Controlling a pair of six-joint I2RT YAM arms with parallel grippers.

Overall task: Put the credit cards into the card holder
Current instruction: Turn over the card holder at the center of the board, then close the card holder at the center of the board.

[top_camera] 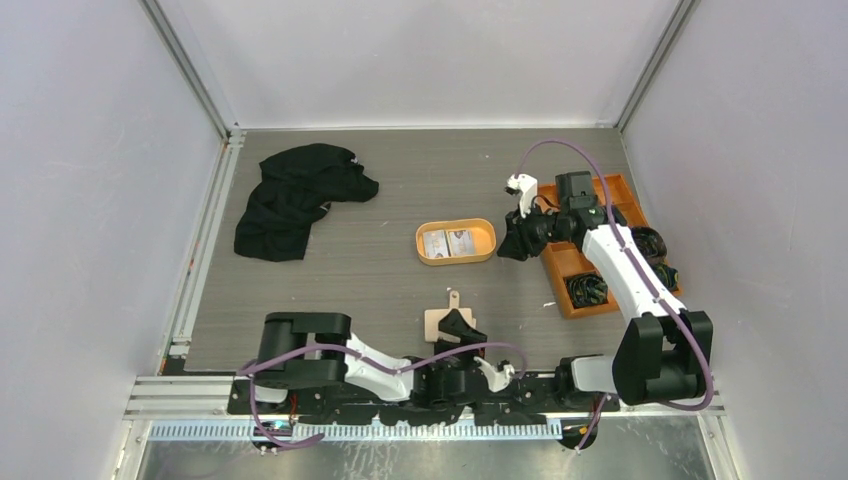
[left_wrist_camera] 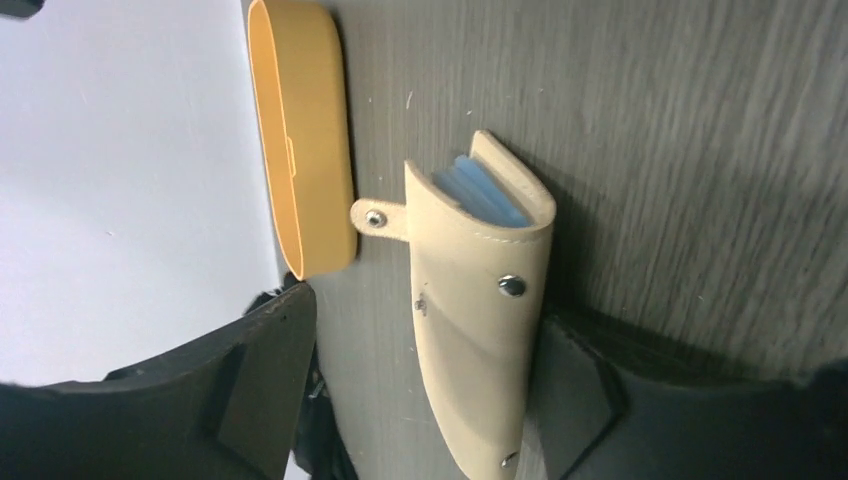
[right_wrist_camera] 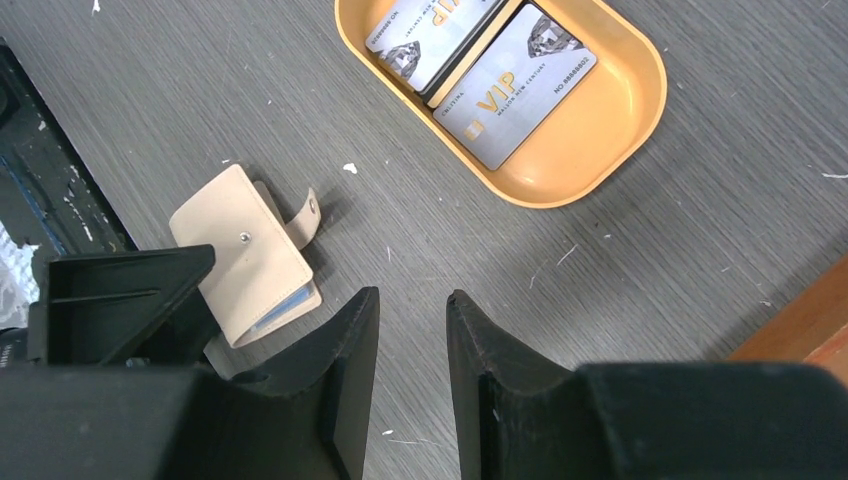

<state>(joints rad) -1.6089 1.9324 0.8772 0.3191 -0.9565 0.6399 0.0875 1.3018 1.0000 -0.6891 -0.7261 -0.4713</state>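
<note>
The left gripper spreads its fingers wide on either side of the beige leather-like folding card holder, low centre in its wrist view. The right gripper keeps its fingers narrowly parted on nothing. The pale grey rectangular credit cards lie in the orange oval tray, upper right.

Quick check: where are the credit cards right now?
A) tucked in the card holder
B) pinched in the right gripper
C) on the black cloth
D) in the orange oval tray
D: the credit cards lie flat in the orange oval tray, apart from the card holder on the table.
</note>
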